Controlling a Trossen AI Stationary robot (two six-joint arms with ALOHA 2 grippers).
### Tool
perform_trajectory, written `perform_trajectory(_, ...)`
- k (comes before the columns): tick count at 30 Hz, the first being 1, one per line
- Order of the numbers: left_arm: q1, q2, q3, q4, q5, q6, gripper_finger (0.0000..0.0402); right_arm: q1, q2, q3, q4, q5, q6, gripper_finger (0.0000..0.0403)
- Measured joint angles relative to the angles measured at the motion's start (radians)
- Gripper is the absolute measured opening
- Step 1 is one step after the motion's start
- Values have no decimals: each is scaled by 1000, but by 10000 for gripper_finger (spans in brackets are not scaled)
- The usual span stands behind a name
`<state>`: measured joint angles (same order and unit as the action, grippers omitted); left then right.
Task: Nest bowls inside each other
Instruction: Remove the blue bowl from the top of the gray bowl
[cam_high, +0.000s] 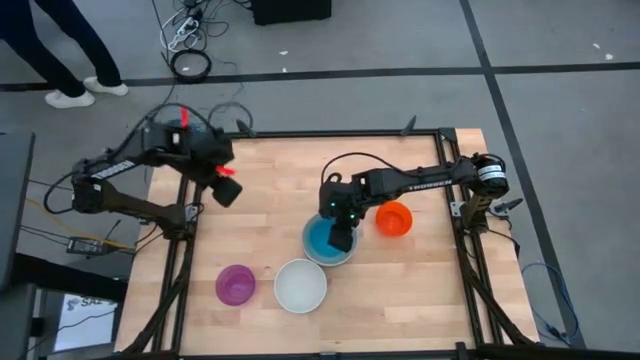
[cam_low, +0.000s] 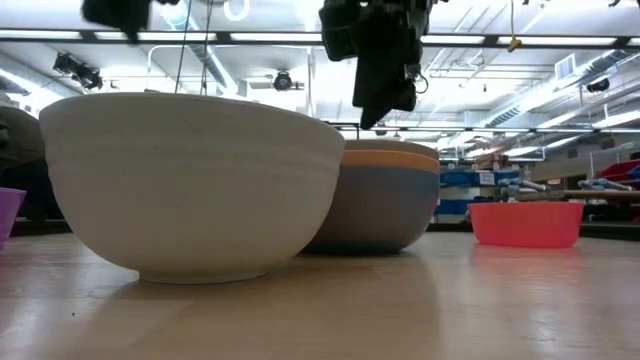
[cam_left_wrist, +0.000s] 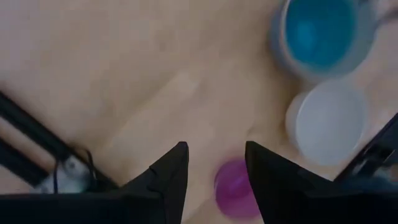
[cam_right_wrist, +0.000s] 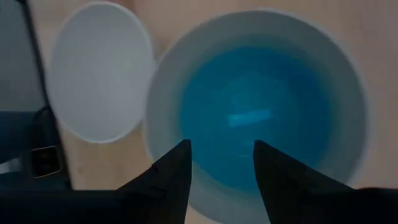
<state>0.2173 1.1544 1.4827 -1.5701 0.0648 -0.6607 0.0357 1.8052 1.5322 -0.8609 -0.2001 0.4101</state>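
Note:
A blue bowl (cam_right_wrist: 258, 118) sits nested inside a grey bowl (cam_high: 311, 247) at the table's middle. In the low view an orange band (cam_low: 395, 155) shows above the grey wall (cam_low: 385, 210). My right gripper (cam_right_wrist: 221, 146) hangs open just above this stack, pointing steeply down with nothing between its fingers. A white bowl (cam_high: 300, 285) and a small purple bowl (cam_high: 235, 284) stand on their bases near the front edge. A small red-orange bowl (cam_high: 394, 218) stands to the right of the stack. My left gripper (cam_left_wrist: 214, 149) is open high over the table's left part, holding nothing.
The table's metal frame (cam_high: 440, 135) runs along its edges. The farthest part of the wooden top (cam_high: 290, 165) holds no objects. A person's legs (cam_high: 70, 60) stand on the floor beyond the far left corner, with cables (cam_high: 190, 40) nearby.

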Motion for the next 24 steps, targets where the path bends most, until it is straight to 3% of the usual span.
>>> perform_trajectory(8, -101, -68, -283, 12, 138, -99, 167, -6, -1, 0, -19, 32, 16, 160)
perform_trajectory(16, -238, -84, -434, 157, 207, -208, 167, -8, -28, 0, -53, 149, 80, 160)
perform_trajectory(24, -321, -83, -465, 267, 173, -329, 167, -32, -111, 0, -415, 368, 236, 160)
